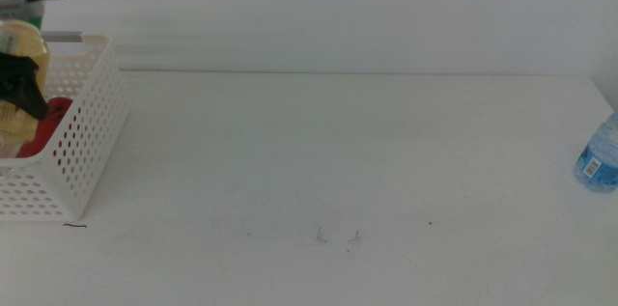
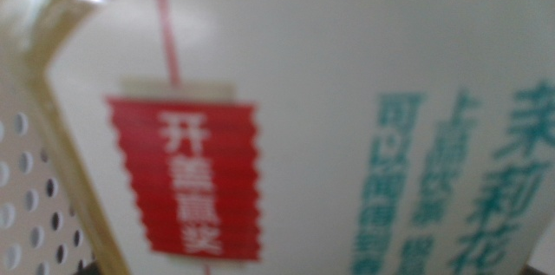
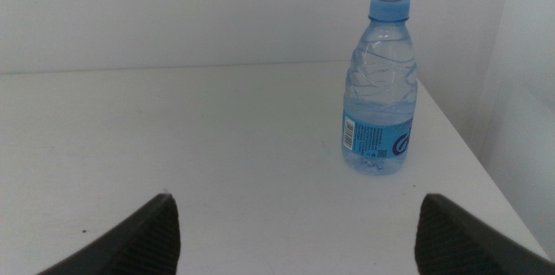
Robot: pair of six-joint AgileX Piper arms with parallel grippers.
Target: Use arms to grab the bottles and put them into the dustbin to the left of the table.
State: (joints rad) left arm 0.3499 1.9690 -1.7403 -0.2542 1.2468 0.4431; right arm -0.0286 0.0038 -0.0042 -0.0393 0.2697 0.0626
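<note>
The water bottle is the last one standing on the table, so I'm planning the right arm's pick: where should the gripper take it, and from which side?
Grip the water bottle across its label band, low on the body. It stands upright near the table edge with bare table around it, and the right gripper already faces it with jaws open wide, so a level approach from the gripper's side looks best. The clear wall looks thin; squeeze gently.

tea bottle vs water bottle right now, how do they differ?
The tea bottle is yellowish and held by the left gripper over the dustbin; the water bottle is clear with a blue cap and stands free and upright on the table. The tea bottle is at the table's left end, the water bottle near its right edge, ahead of the open right gripper. The red can is already in the dustbin.
</note>
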